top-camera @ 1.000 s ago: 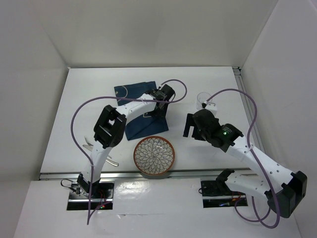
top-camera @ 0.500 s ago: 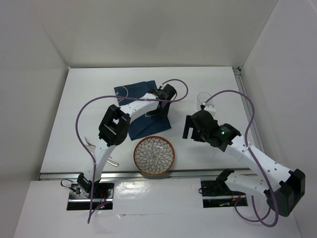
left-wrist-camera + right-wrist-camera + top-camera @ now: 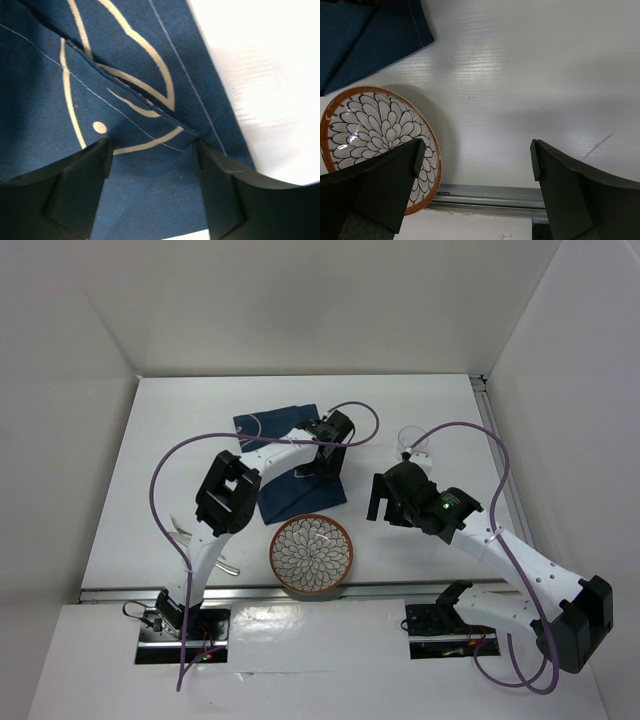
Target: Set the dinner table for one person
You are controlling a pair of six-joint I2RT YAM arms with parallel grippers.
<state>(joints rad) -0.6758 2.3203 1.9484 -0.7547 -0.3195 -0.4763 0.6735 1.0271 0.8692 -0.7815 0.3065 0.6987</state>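
The white dinner table (image 3: 160,470) holds a navy placemat (image 3: 285,502) with a pale fish drawing, lying left of centre. In the left wrist view the placemat (image 3: 150,200) fills most of the frame, one flap folded over onto itself. My left gripper (image 3: 312,474) hovers low over the placemat's right part; its jaws (image 3: 152,167) are open, with cloth below them and nothing pinched. A flower-patterned plate (image 3: 311,554) with an orange rim sits near the front rail. My right gripper (image 3: 384,506) stands open to the right of the plate (image 3: 375,140), above bare table, empty.
A clear glass (image 3: 413,443) stands behind the right gripper. Cutlery (image 3: 178,531) lies at the front left beside the left arm. The aluminium rail (image 3: 485,197) runs along the near edge, just below the plate. White walls enclose the table on three sides.
The left gripper's jaws have spread apart over the placemat. The right gripper has barely moved.
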